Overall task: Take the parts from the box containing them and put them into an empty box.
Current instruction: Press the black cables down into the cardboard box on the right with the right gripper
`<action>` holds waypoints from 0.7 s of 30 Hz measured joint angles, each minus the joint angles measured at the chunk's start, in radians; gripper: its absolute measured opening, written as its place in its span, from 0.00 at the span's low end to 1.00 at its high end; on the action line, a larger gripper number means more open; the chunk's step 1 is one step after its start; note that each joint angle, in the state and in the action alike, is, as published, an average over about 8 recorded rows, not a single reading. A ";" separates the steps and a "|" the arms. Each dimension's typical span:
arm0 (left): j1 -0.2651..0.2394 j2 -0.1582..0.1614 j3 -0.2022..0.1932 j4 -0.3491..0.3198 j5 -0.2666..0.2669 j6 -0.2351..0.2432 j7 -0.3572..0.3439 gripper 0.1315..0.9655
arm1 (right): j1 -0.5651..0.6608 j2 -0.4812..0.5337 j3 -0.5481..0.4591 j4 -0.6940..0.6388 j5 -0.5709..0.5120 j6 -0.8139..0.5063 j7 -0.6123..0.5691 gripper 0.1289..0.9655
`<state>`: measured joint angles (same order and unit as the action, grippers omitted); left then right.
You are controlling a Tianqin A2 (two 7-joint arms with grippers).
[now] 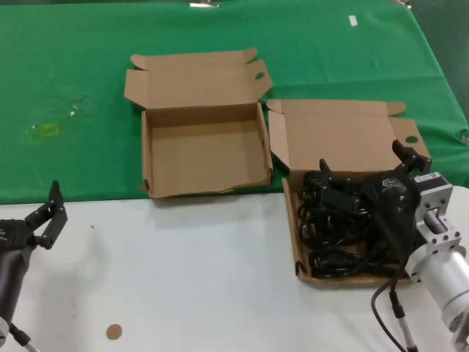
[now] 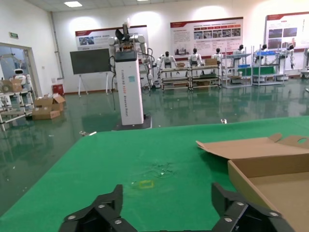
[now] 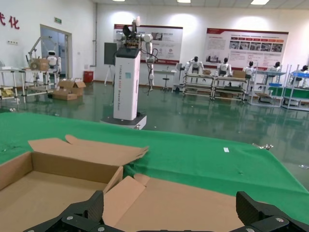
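Right claw point(image 1: 366, 170) spread wide, gripping nothing — poised directly over the tangle of black coiled power cords with moulded plugs point(image 1: 344, 224), fingers straddling the heap's far side. Cords piled in the shallow brown cardboard box with the round-holed lid flap point(image 1: 344, 139), near the counter's right edge. Just beside it, toward the counter's middle, the bare brown cardboard box with splayed lid flaps and an oval hole point(image 1: 201, 147). Plainly the nearer arm — cords straight below, then a carry leftward. Left claw point(image 1: 44, 214) also open, parked near the counter's front-left corner, well apart from both boxes.
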<state>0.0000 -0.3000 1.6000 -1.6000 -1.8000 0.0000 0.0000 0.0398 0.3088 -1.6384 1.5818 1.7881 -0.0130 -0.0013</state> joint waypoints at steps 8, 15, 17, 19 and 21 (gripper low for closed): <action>0.000 0.000 0.000 0.000 0.000 0.000 0.000 0.52 | 0.015 0.089 -0.101 0.012 0.075 0.055 0.023 1.00; 0.000 0.000 0.000 0.000 0.000 0.000 0.000 0.34 | 0.054 0.236 -0.215 0.035 0.161 0.083 0.037 1.00; 0.000 0.000 0.000 0.000 0.000 0.000 0.000 0.28 | 0.075 0.285 -0.248 0.042 0.183 0.087 0.038 1.00; 0.000 0.000 0.000 0.000 0.000 0.000 0.000 0.25 | 0.102 0.339 -0.285 0.049 0.205 0.088 0.039 1.00; 0.000 0.000 0.000 0.000 0.000 0.000 0.000 0.21 | 0.135 0.397 -0.326 0.054 0.223 0.083 0.042 1.00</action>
<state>0.0000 -0.3000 1.6000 -1.6000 -1.7999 0.0000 0.0000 0.1748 0.7059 -1.9647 1.6354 2.0114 0.0704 0.0406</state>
